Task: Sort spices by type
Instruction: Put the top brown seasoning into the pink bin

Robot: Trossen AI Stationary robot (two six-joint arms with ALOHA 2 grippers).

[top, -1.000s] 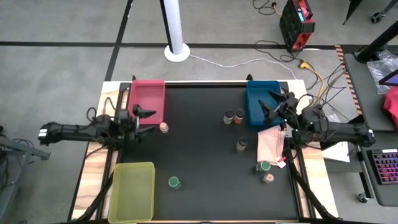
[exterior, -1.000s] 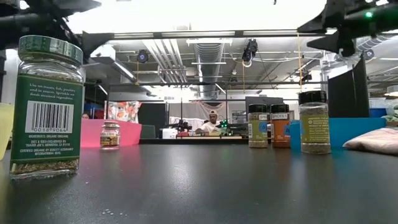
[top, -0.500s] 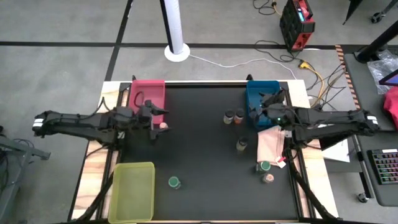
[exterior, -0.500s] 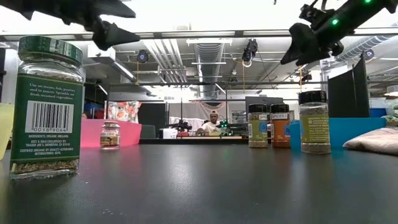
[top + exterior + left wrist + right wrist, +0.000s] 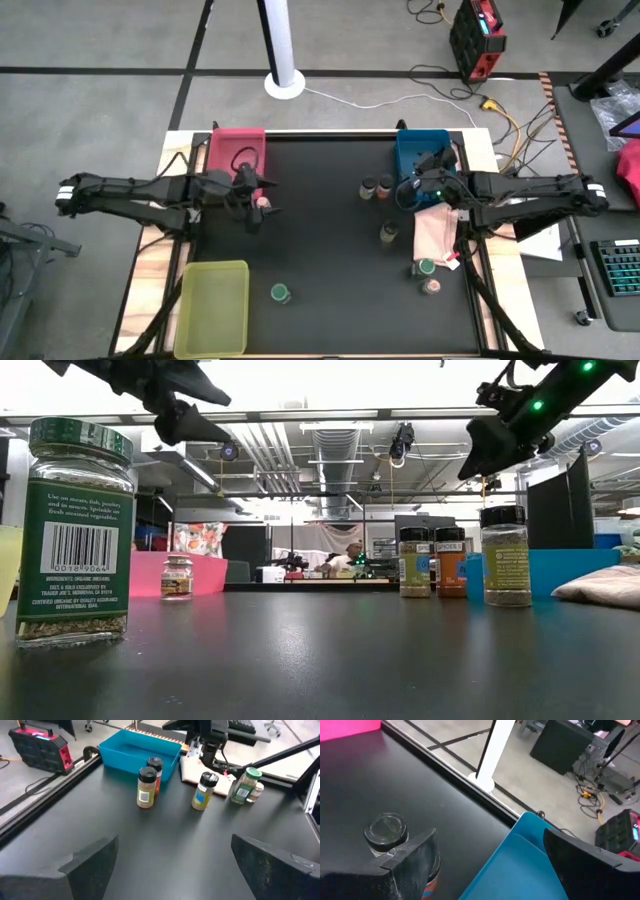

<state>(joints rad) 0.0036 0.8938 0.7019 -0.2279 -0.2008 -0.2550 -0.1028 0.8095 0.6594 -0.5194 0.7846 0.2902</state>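
- Above the worktop (image 5: pixel 320 250), I hold both arms aloft.
- Left gripper (image 5: pixel 258 200): fingers spread, over a pink-topped jar (image 5: pixel 263 204) beside the red tray (image 5: pixel 238 150).
- Right gripper (image 5: pixel 410 187): fingers spread, at the blue tray (image 5: pixel 420 145) edge near two jars (image 5: pixel 376 188).
- Mid-worktop lies open around the green-lidded jar (image 5: pixel 281 293).

Seven spice jars (image 5: pixel 383 188), three trays (image 5: pixel 237 158), one pink cloth (image 5: pixel 434 228) and two arms (image 5: pixel 130 196).
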